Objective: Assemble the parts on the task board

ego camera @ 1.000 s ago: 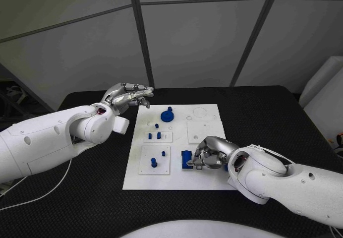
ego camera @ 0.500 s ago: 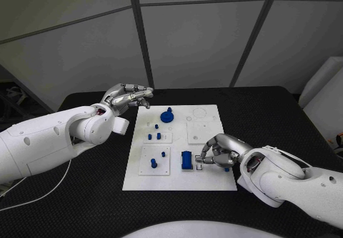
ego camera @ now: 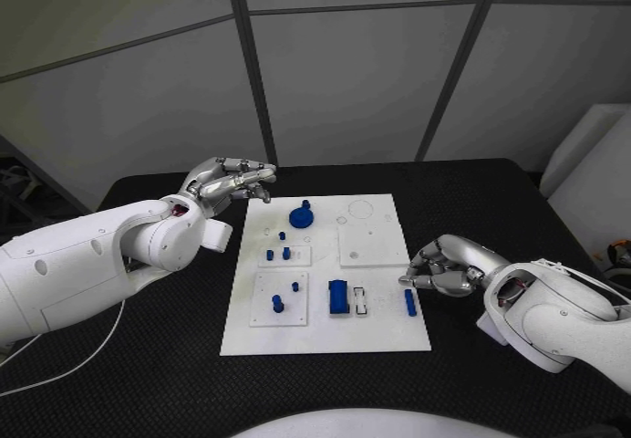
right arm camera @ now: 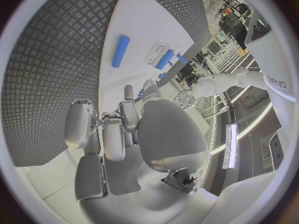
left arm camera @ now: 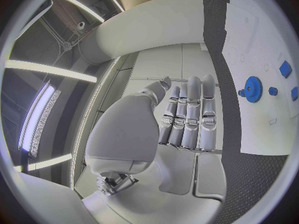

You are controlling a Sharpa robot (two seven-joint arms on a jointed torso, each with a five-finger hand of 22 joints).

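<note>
— While the task board (ego camera: 375, 333) lies in the middle of the black table (ego camera: 526, 201), where is the right hand (ego camera: 447, 266)?
— It sits at the board's right edge, just beside it, over the bare table. Its fingers (right arm camera: 79, 124) are curled in and nothing shows between them.
— Which part is nearest to it?
— A slim blue bar (ego camera: 409, 303), lying flat along the board's right edge toward the near right corner. Whether the fingertips touch it cannot be told; the right wrist view shows the bar clear of the hand.
— What else stands on the near half?
— A blue block (ego camera: 339, 297) lies flat in the near middle, with a white slotted piece (ego camera: 359, 299) just beside it on its right. A blue peg (ego camera: 279, 302) stands on a raised white square (ego camera: 284, 308) toward the near left corner.
— And the far half?
— A blue gear (ego camera: 301, 216) with a short post sits near the far edge, left of centre. Small blue pins (ego camera: 277, 251) stand on a second raised square behind the first.
— State of the left hand (ego camera: 232, 178)?
— It hovers off the board's far left corner, above the table. Its fingers (left arm camera: 190, 114) are drawn together and stretched out, holding nothing.
</note>
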